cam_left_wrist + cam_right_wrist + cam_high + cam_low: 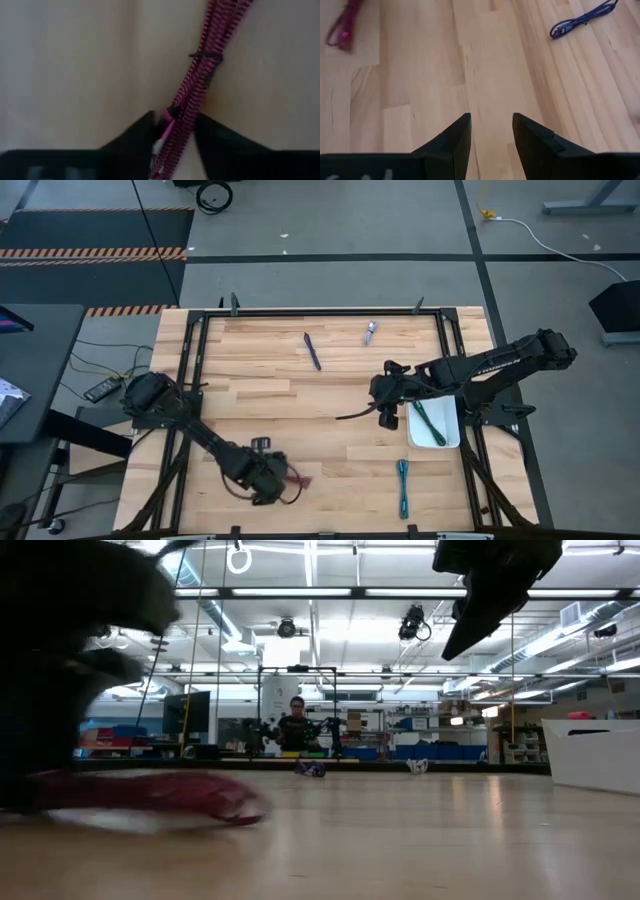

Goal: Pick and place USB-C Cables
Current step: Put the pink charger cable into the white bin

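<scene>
The maroon red cable lies flat on the table near its near edge, a blurred red streak in the low view. My left gripper is open and down at the table, one finger on each side of the cable's end. My right gripper is open and empty, held above the table just left of the white tray. The green cable lies in the tray. On the bare wood lie the teal cable, the dark purple cable and the silvery lilac cable. My left gripper comes at the maroon cable from above, and its fingers straddle the cable's end part, lying across it. The cable rests on the table. Whether the fingers touch it I cannot tell.
The tray sits at the table's right edge. A black frame borders the table. Open wood lies between the two arms. A person stands far behind the table.
</scene>
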You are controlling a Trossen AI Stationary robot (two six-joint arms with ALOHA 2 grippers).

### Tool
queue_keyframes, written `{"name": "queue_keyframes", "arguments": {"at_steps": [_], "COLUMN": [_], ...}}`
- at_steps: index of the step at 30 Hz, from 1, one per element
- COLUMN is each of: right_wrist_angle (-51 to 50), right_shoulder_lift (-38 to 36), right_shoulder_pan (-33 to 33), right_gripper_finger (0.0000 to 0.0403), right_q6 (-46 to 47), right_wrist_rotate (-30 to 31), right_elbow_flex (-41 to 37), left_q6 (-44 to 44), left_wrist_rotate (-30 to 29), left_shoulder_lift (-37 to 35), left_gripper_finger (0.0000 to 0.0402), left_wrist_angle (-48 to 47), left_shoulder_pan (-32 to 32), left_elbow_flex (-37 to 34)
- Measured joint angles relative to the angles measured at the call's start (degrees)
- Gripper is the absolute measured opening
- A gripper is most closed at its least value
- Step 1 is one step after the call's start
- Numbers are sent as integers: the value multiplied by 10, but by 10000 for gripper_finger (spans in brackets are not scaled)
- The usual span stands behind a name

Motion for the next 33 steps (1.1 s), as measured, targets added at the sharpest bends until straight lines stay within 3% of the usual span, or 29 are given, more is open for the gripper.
{"name": "queue_keyframes", "arguments": {"at_steps": [3,8,19,26,33], "right_wrist_angle": [0,0,91,131,190], "right_shoulder_lift": [0,0,0,-15,-34], "right_shoulder_pan": [1,1,18,41,52], "right_gripper_finger": [151,151,151,151,151], "right_q6": [0,-1,-90,-142,-174], "right_wrist_rotate": [0,0,0,46,91], "right_elbow_flex": [0,0,0,0,0], "left_q6": [-16,-27,102,183,244], "left_wrist_rotate": [-6,-29,-257,-393,-441], "left_shoulder_lift": [-1,-1,-15,-55,-91], "left_gripper_finger": [39,39,39,39,39], "left_wrist_angle": [1,-4,-8,74,191], "left_shoulder_pan": [11,30,101,114,98], "left_elbow_flex": [6,8,83,92,76]}}
